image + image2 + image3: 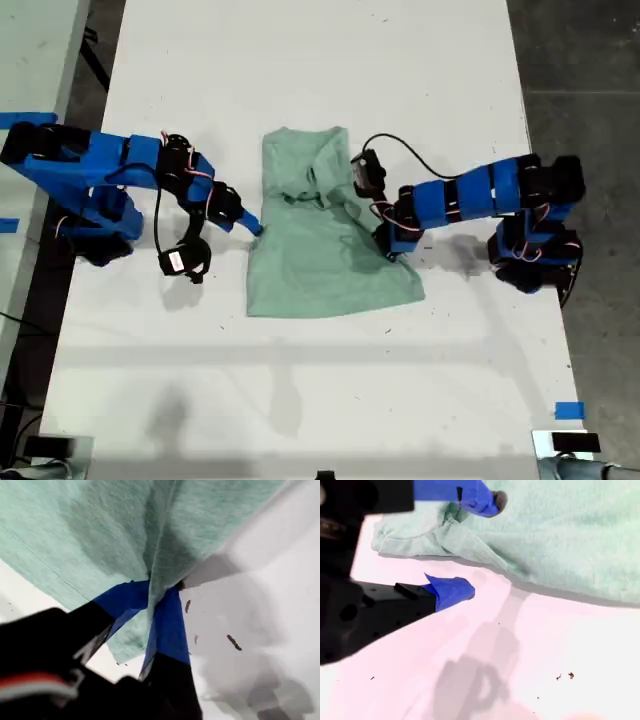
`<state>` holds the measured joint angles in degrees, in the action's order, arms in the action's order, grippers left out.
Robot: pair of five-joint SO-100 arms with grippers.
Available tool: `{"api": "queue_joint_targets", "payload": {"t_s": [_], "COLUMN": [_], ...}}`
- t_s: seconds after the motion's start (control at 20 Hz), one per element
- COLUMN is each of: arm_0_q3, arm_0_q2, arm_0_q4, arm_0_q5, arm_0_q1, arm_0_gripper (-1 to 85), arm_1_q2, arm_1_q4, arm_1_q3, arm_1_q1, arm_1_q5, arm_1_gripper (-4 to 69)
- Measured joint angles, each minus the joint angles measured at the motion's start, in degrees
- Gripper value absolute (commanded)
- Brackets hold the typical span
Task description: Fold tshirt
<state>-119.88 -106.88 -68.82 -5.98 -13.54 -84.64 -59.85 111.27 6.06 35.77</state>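
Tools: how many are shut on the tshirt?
1. My first tool pinches a fold of the tshirt; my second tool stands open at the shirt's edge, gripping nothing.

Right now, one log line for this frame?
tshirt: partly folded, on table | first gripper: shut on tshirt edge | second gripper: open at tshirt's other edge

A white table (320, 400) fills most of what I see in the exterior view. Blue tape (569, 410) sits at five o'clock on it. Grey floor (590, 70) shows past its two o'clock edge.
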Motion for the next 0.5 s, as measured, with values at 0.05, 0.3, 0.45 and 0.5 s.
{"api": "queue_joint_targets", "payload": {"t_s": [0.05, 0.3, 0.45, 0.5], "arm_0_q3": [0.00, 0.00, 0.00, 0.00], "arm_0_q2": [0.00, 0.00, 0.00, 0.00], "arm_0_q4": [0.18, 0.53, 0.53, 0.53], "arm_0_q5": [0.00, 0.00, 0.00, 0.00], "arm_0_q1": [0.00, 0.00, 0.00, 0.00], "arm_0_gripper": [23.1, 23.1, 23.0, 23.0], "arm_1_q2": [0.00, 0.00, 2.81, 6.24], "arm_1_q4": [-1.14, -9.40, -15.12, -16.96], "arm_1_q3": [-1.05, -10.28, -21.53, -26.54], "arm_1_q1": [0.00, -0.09, -0.44, -0.88], "arm_1_q5": [0.18, -0.26, -3.34, -4.39], "arm_1_gripper": [0.6, 0.6, 0.6, 0.6]}}
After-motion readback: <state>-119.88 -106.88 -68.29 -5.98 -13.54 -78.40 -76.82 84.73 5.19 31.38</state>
